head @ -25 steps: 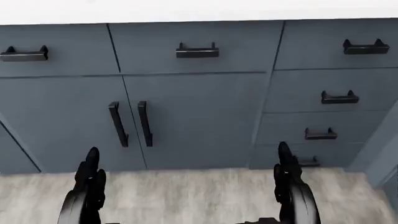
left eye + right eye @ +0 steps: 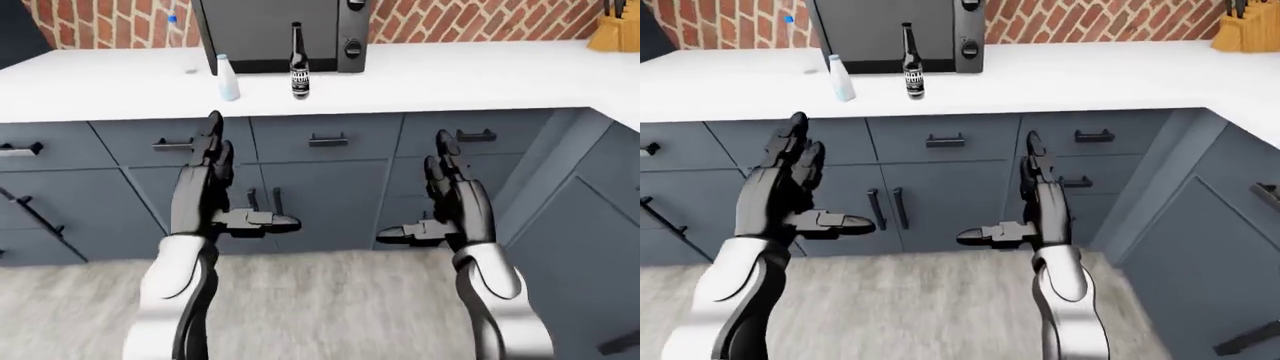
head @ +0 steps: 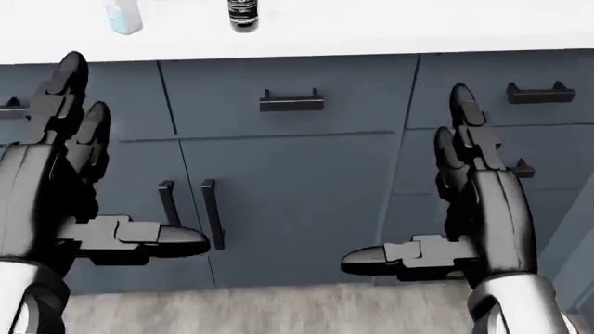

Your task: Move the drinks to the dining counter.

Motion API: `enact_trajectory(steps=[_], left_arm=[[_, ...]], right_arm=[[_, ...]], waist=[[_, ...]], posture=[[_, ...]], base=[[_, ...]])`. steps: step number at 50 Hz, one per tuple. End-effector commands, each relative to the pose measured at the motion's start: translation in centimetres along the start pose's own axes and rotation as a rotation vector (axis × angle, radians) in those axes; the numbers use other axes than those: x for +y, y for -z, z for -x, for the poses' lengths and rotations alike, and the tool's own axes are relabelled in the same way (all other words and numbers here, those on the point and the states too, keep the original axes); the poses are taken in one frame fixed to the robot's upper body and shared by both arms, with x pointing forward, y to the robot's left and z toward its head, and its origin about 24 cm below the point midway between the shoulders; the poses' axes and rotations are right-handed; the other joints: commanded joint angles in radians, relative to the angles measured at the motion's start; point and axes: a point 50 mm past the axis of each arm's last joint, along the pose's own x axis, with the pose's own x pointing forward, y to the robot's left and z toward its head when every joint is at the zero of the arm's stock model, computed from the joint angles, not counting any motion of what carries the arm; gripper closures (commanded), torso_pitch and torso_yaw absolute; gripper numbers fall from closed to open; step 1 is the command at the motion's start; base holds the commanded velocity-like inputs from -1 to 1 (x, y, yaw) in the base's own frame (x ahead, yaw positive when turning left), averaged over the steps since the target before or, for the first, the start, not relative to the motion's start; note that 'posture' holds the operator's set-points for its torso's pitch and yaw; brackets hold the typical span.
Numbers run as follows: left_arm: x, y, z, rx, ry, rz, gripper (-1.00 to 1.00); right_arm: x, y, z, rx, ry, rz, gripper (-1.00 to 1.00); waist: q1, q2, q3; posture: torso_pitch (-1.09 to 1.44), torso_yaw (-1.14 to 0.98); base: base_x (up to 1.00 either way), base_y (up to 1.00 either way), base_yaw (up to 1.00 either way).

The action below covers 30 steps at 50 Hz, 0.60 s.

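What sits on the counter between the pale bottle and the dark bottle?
Nothing: in the left-eye view only bare white counter separates the pale bottle from the dark bottle, with the microwave standing above that gap.

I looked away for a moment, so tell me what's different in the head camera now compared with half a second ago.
Both arms rose: the left hand and right hand now stand high against the blue-grey cabinet doors, fingers open, holding nothing. The camera tilted up slightly, so the white counter shows the bases of the dark glass bottle and the pale blue bottle. The cabinets stayed closed.
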Motion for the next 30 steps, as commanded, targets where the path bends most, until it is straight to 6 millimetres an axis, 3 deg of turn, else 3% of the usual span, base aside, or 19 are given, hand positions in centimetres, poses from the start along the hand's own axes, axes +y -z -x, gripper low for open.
enact_trajectory(steps=[1,3,5,6,7,10,12,13,14,15,17,18,19,20,23,24,25,27,30], left_arm=[[0.3,-1.0,0.3,-0.019,-0.004,0.01,-1.0],[0.8,-1.5,0.5,-0.026,-0.016,0.011,-1.0],[0.9,-1.4,0.6,-0.027,-0.019,0.017,-1.0],[1.0,-1.3,0.7,-0.026,-0.021,0.018,-1.0],[1.1,-1.3,0.7,-0.023,-0.024,0.021,-1.0],[1.3,-1.4,0.8,-0.025,-0.027,0.022,-1.0],[1.4,-1.4,0.8,-0.025,-0.029,0.023,-1.0],[1.4,-1.3,0.8,-0.023,-0.028,0.026,-1.0],[1.4,-1.3,0.7,-0.022,-0.029,0.025,-1.0],[1.4,-1.3,0.7,-0.023,-0.028,0.024,-1.0],[1.4,-1.6,0.6,-0.025,-0.027,0.019,-1.0],[1.5,-1.8,0.5,-0.028,-0.027,0.017,-1.0],[1.5,-2.1,0.5,-0.033,-0.027,0.015,-1.0],[1.6,-2.4,0.5,-0.038,-0.027,0.012,-1.0],[1.8,-2.9,0.4,-0.045,-0.03,0.004,-1.0],[1.8,-3.2,0.3,-0.049,-0.031,0.0,-1.0],[1.7,-3.7,0.3,-0.055,-0.028,-0.005,-1.0],[1.7,-3.9,0.1,-0.057,-0.025,-0.011,-1.0],[1.6,-4.1,0.0,-0.058,-0.018,-0.021,-1.0]], right_arm=[[0.2,-1.2,0.1,-0.036,-0.013,-0.009,-1.0],[0.4,-2.3,0.4,-0.056,-0.019,-0.011,-1.0],[0.4,-2.8,0.5,-0.07,-0.021,-0.002,-1.0],[0.4,-3.0,0.6,-0.074,-0.022,-0.002,-1.0],[0.4,-3.3,0.8,-0.08,-0.021,-0.004,-1.0],[0.4,-3.7,1.0,-0.09,-0.023,-0.009,-1.0],[0.4,-3.7,1.0,-0.075,-0.035,-0.071,-1.0],[0.5,-3.7,1.1,-0.077,-0.044,-0.07,-1.0],[0.5,-3.7,1.1,-0.073,-0.043,-0.079,-1.0],[0.5,-3.7,1.1,-0.075,-0.044,-0.081,-1.0],[0.3,-4.1,1.1,-0.088,-0.019,-0.076,-1.0],[0.1,-4.2,1.0,-0.096,-0.008,-0.077,-1.0],[0.0,-4.3,0.9,-0.1,0.002,-0.081,-1.0],[-0.1,-4.6,1.0,-0.106,0.001,-0.087,-1.0],[-0.3,-5.1,1.1,-0.125,0.013,-0.089,-1.0],[-0.4,-5.4,1.1,-0.133,0.019,-0.079,-1.0],[-0.5,-5.9,1.1,-0.143,0.023,-0.087,-1.0],[-0.8,-6.3,1.0,-0.155,0.037,-0.093,-1.0],[-1.5,-6.6,1.1,-0.163,0.056,-0.093,-1.0]], waist=[[0.001,0.001,0.007],[0.001,-0.007,0.036],[0.002,-0.025,0.039],[-0.002,-0.054,0.044],[-0.002,-0.057,0.047],[0.005,-0.072,0.01],[0.001,-0.065,0.011],[0.004,-0.071,0.003],[0.032,-0.09,0.017],[0.0,-0.042,0.014],[-0.013,0.004,0.029],[-0.034,0.055,0.022],[0.005,0.042,0.018],[0.006,0.041,-0.005],[0.025,0.025,0.004],[0.002,0.1,-0.028],[-0.016,0.117,-0.006],[-0.013,0.097,-0.013],[-0.021,0.083,0.021]], posture=[[0.0,0.0],[0.0,0.0],[0.0,0.0],[0.0,0.0],[0.0,0.0],[0.0,0.0],[0.0,0.0],[0.0,0.0],[0.0,0.0],[0.0,0.0],[0.0,0.0],[0.0,0.0],[0.0,0.0],[0.0,0.0],[0.0,0.0],[0.0,0.0],[0.0,0.0],[0.0,0.0],[0.0,0.0]], base=[[0.48,0.0,0.0],[0.51,0.0,0.0],[0.55,0.13,0.0],[0.6,0.37,0.0],[0.53,0.43,0.0],[0.37,0.45,0.0],[0.25,0.59,0.0],[0.16,1.0,0.0],[0.15,0.0,1.0],[0.15,0.0,1.0],[0.16,0.0,1.0],[0.14,0.84,0.0],[0.14,0.82,0.0],[0.14,0.81,0.0],[0.14,0.59,0.0],[0.13,0.11,0.0],[0.13,0.1,0.0],[0.32,0.14,0.0],[0.46,0.08,0.0]])
